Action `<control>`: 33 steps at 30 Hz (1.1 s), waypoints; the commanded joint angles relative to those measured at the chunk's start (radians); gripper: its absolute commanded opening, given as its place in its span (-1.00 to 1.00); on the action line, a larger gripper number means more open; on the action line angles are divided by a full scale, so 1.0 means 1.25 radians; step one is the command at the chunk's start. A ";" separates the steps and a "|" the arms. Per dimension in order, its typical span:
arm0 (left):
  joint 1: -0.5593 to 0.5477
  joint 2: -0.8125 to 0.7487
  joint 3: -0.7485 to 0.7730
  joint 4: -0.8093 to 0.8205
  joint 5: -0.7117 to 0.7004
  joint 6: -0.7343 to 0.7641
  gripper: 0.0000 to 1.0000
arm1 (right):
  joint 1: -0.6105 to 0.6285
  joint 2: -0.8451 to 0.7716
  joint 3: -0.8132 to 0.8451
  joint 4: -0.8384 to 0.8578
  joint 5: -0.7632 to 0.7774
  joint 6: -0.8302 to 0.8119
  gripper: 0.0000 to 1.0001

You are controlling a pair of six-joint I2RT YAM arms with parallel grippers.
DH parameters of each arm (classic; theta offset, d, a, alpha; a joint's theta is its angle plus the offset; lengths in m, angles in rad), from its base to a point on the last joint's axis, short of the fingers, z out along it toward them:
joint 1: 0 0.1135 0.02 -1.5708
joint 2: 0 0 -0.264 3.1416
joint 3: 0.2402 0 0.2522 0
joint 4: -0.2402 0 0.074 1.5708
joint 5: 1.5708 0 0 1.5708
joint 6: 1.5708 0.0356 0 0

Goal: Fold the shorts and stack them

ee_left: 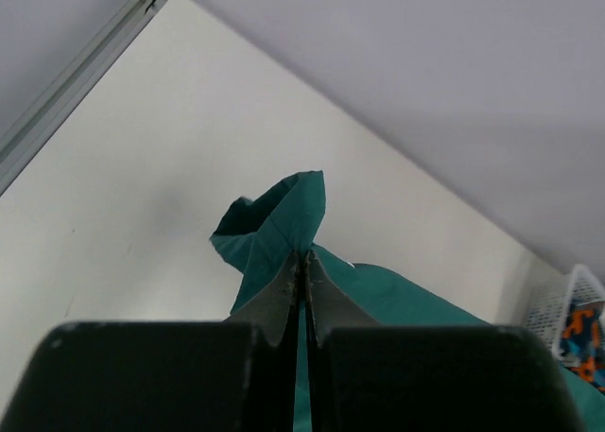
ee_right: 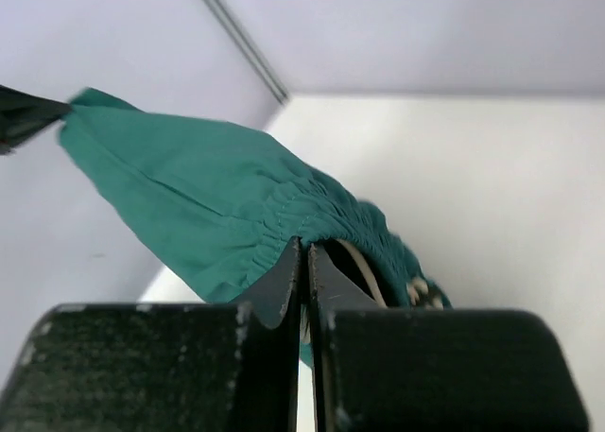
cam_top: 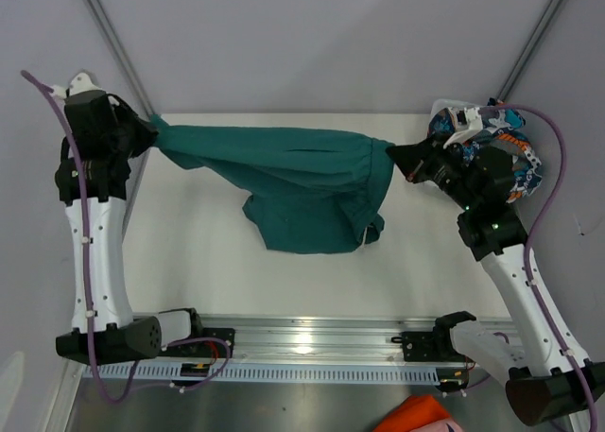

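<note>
We hold the teal shorts (cam_top: 284, 177) taut, long axis left-right, with the left claw (cam_top: 153, 131) and right claw (cam_top: 393, 154) each pinching 1 end.

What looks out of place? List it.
Nothing spilled or damaged. The teal shorts hang lopsided between the left gripper and right gripper, both shut on them: the top edge is taut, the rest sags in a bunch right of centre. An orange cloth pokes in at the near edge, by the right arm's base.

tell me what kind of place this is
Probably a robot lab test cell: a left arm and right arm bolted to a metal rail, a white table walled by blank panels, teal shorts stretched between them.
</note>
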 commanded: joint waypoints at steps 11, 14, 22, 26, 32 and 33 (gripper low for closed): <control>0.015 -0.252 0.216 -0.030 0.043 -0.063 -1.00 | 0.009 -0.181 0.228 0.127 -0.185 0.077 -1.00; 0.015 -0.287 0.281 -0.069 -0.007 -0.068 -1.00 | 0.009 -0.227 0.248 0.095 -0.197 0.111 -1.00; 0.014 -0.329 0.297 -0.025 -0.034 -0.073 -1.00 | 0.001 -0.167 0.370 -0.072 -0.137 0.102 -1.00; 0.014 -0.243 0.173 0.056 0.066 -0.093 -1.00 | 0.002 -0.051 0.360 -0.047 -0.103 0.099 -1.00; 0.015 -0.091 0.100 0.151 0.116 -0.134 -1.00 | -0.009 0.213 0.462 0.018 -0.116 0.137 -1.00; 0.015 -0.074 0.103 0.162 0.136 -0.138 -1.00 | -0.008 0.239 0.484 0.034 -0.125 0.142 -1.00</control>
